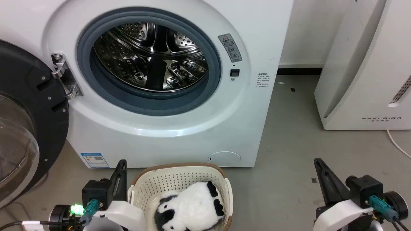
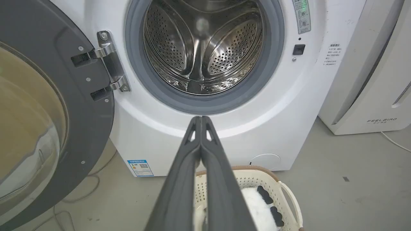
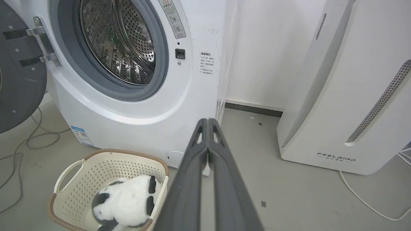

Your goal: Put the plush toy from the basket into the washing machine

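Jaws on both arms are pressed together, gripping nothing. At far left the black-rimmed glass door hangs swung wide. The left gripper points toward the washing machine and its exposed steel drum. Near the robot, the basket on the floor holds the plush toy. The right gripper hovers to its right, with the FEELBIRD appliance farther right.

Our left gripper and right gripper each carry two long dark grey fingers, tapered, with small triangular cut-outs near the tips. Behind them we have a black boxy block and a smooth white shell. A teal plug with a cable enters each wrist; a green light glows on the left one
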### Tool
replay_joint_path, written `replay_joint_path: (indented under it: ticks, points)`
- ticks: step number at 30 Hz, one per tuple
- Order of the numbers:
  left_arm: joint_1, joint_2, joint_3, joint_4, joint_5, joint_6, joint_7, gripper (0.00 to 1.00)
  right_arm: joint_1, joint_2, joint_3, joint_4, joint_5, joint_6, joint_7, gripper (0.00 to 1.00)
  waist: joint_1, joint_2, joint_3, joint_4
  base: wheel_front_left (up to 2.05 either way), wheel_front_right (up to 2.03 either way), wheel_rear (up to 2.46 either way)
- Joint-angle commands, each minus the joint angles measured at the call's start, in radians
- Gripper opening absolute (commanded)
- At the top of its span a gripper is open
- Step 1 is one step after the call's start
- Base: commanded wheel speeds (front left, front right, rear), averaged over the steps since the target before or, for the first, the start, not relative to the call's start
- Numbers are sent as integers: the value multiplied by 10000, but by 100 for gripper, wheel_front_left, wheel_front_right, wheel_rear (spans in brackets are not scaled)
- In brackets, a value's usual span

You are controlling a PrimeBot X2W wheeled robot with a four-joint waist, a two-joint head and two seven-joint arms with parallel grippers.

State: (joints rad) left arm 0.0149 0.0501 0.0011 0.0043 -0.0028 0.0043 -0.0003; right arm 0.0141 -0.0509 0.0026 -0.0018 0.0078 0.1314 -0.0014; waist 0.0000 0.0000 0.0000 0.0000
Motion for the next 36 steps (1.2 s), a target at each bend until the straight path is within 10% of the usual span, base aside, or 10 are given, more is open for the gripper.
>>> replay_joint_path:
  ticks: [1,26,27,36]
  points:
    - [-149,1,-11,-43,28,-43,3,0,-141,7,-26,18,-78,-7,14,0,0,0,0,0,0,0,0]
    - [-149,1,-11,-43,28,-43,3,0,-141,7,-26,18,-78,-7,14,0,0,0,0,0,0,0,0]
    - [3,0,-2,2,-2,2,0,100,2,0,2,-2,6,2,-2,100,0,0,0,0,0,0,0]
    - [-58,0,-100,7,-82,176,-160,100,1,0,-133,-94,298,1,-161,100,0,0,46,-3,0,0,0]
